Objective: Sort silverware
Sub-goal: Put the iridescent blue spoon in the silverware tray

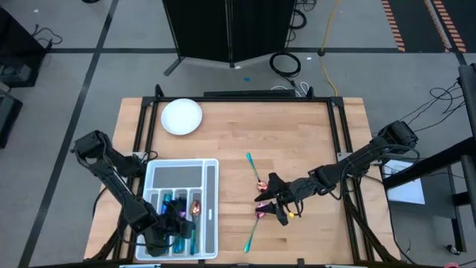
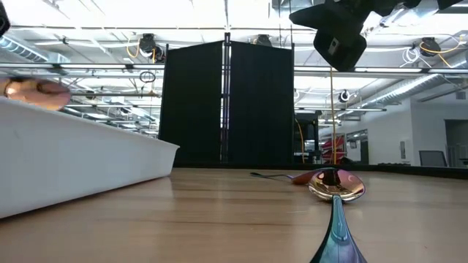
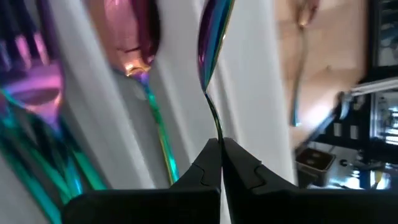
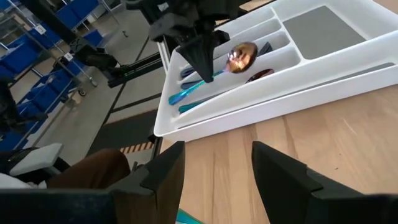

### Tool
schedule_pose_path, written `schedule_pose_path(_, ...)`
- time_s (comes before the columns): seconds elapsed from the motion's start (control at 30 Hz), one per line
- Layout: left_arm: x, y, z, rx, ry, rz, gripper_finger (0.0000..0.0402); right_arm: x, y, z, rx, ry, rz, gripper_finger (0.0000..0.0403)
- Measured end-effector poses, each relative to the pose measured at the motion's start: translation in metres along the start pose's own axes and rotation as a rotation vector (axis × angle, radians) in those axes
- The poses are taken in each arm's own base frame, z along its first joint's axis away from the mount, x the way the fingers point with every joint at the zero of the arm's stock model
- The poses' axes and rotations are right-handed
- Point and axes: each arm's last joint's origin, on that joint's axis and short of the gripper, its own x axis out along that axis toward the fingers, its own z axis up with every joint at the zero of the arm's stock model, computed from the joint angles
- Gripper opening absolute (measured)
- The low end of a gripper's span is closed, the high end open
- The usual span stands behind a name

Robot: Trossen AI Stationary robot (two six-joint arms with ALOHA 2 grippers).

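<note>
The left claw (image 4: 202, 53) is pinched shut on the slim handle of a spoon (image 4: 239, 57), holding it over the white compartment tray (image 1: 211, 216) at the near left of the bench (image 1: 297, 149), the bowl hanging just above a slot where other rainbow pieces (image 1: 177, 202) already lie. The handle runs roughly along the slot's length, so a straight drop looks enough to seat it. Across the bench, the right claw (image 1: 280, 212) hangs with its fingers (image 4: 277, 171) partly open and nothing between them, low over the unsorted silverware. A long teal-handled piece (image 1: 252, 170) lies just beyond it and another (image 1: 251, 237) just nearer the bench's front edge, both with their long axes running front to back. The right arm is plainly the nearer to these, the tray lying off to its left. A white plate (image 1: 181, 117) sits at the far left corner.
</note>
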Motion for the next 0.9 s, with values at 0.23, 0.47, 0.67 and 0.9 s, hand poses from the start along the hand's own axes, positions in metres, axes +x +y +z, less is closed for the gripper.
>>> schedule_pose_path(0.23,0.013,0.001,0.001,-0.034,0.036,0.055,0.0,0.0,0.0,0.0,0.0,0.0,0.001,0.0174)
schedule_pose_path(0.47,0.015,0.001,0.004,-0.041,0.043,0.07,0.0001,0.0,0.0,0.0,-0.002,0.001,0.001,0.0173)
schedule_pose_path(0.67,0.015,0.001,0.004,-0.058,0.044,0.074,0.0027,0.0,0.0,0.0,-0.005,0.001,0.0,0.0173)
schedule_pose_path(0.9,0.015,0.001,0.004,-0.065,0.043,0.076,0.0044,0.0,0.0,0.0,-0.005,0.001,0.001,0.0173)
